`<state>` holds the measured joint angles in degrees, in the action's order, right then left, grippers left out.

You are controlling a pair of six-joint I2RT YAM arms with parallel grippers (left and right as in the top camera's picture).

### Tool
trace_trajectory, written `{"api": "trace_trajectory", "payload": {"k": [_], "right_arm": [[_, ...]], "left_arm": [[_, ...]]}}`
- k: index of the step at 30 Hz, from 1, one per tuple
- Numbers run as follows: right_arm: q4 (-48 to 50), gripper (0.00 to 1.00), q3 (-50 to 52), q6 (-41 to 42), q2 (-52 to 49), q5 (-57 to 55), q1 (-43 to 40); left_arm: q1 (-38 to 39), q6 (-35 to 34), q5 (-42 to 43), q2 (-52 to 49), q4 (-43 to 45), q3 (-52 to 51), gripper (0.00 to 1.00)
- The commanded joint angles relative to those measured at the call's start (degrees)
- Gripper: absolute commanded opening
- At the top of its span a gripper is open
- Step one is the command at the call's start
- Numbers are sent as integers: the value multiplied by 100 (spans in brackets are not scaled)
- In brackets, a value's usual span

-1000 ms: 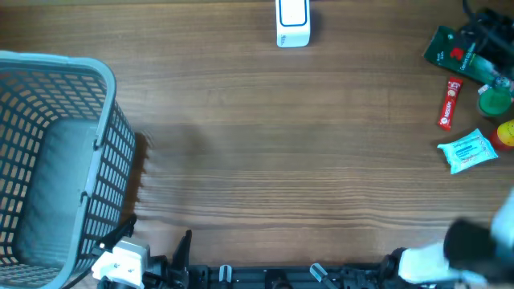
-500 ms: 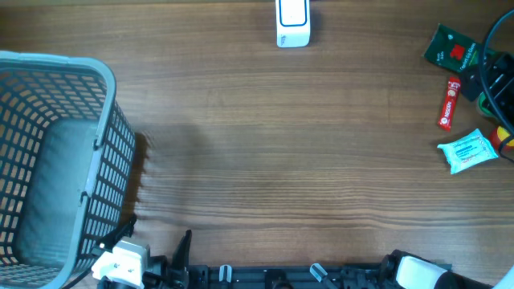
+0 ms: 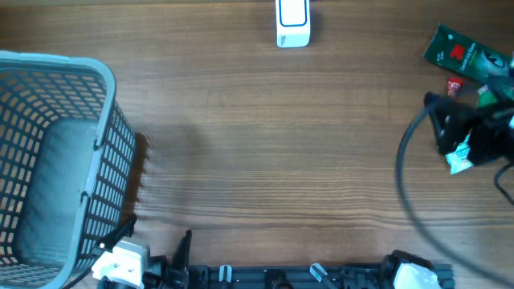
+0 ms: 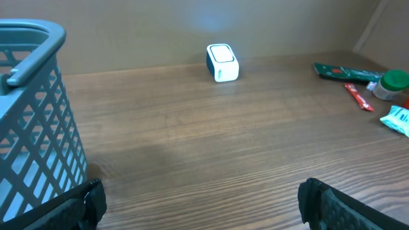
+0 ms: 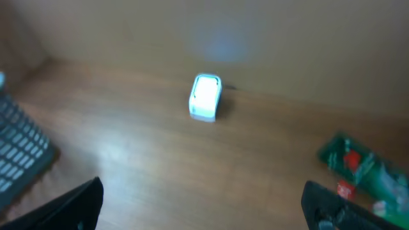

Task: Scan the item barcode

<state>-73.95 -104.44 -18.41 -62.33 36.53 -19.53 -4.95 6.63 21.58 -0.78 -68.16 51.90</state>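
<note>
We see the scanner (image 3: 292, 22), a small white block with a blue face, standing at the far edge of the table (image 3: 281, 160), about mid-width. The goods to be scanned lie in a cluster at the far right. The green packet (image 3: 459, 53) is farthest back. Nearer than it is the red tube (image 3: 454, 86), and just right of the tube stands a bottle (image 4: 391, 84) with a green cap. Nearest of the four is the pale blue wipes pack (image 3: 459, 158).

From overhead, the dark right arm (image 3: 474, 128) lies across this cluster. It hides most of the tube and the bottle and covers part of the wipes pack. We cannot tell whether it touches any of them. Its black cable (image 3: 401, 185) loops out to the left over bare wood.

The right gripper (image 5: 201, 191) has its fingers spread wide with nothing between them. Its camera view is blurred, but it shows the scanner ahead and the green packet at the right.

The left gripper (image 4: 201, 191) sits at the near edge, left of centre, with its fingers likewise wide apart and nothing between them. Just to its left stands the grey-blue basket (image 3: 56, 68), upright at the table's left side, well apart from the scanner and the goods.
</note>
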Motion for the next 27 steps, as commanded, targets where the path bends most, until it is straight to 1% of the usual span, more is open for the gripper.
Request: {"api": "trace_trajectory", "payload": {"k": [1, 3, 5, 6, 7, 10, 12, 14, 16, 17, 20, 25, 27], "right_arm": [[1034, 99, 1486, -190, 625, 662, 203], [2409, 100, 2704, 306, 1233, 658, 588], [3604, 100, 3639, 632, 1764, 592, 949], [4201, 100, 4081, 837, 2037, 459, 1134], [5038, 100, 4710, 1163, 2441, 118, 1412], [6299, 100, 5810, 1716, 3189, -664, 1867], [7031, 100, 6518, 1888, 3650, -966, 2057], [7711, 100, 7097, 1899, 3950, -975, 2105], [8446, 100, 7724, 2120, 4232, -1001, 2046], [8856, 100, 8194, 2369, 4505, -1154, 1987], [9003, 100, 8708, 2640, 4996, -1556, 1996], [9027, 100, 9276, 2647, 5893, -2118, 1996], [9025, 99, 9409, 2625, 6102, -2260, 1993]], "left_arm": [[24, 66, 90, 42, 13, -15, 100], [24, 66, 90, 39, 13, -15, 100], [24, 66, 90, 39, 13, -15, 100], [24, 66, 90, 42, 13, -15, 100], [24, 66, 90, 39, 13, -15, 100], [24, 66, 90, 39, 13, -15, 100], [24, 66, 90, 39, 13, -15, 100], [24, 66, 90, 39, 13, -15, 100], [24, 66, 90, 39, 13, -15, 100], [24, 66, 90, 39, 13, -15, 100], [24, 66, 90, 39, 13, -15, 100], [24, 66, 90, 39, 13, -15, 100], [24, 66, 90, 39, 13, -15, 100]]}}
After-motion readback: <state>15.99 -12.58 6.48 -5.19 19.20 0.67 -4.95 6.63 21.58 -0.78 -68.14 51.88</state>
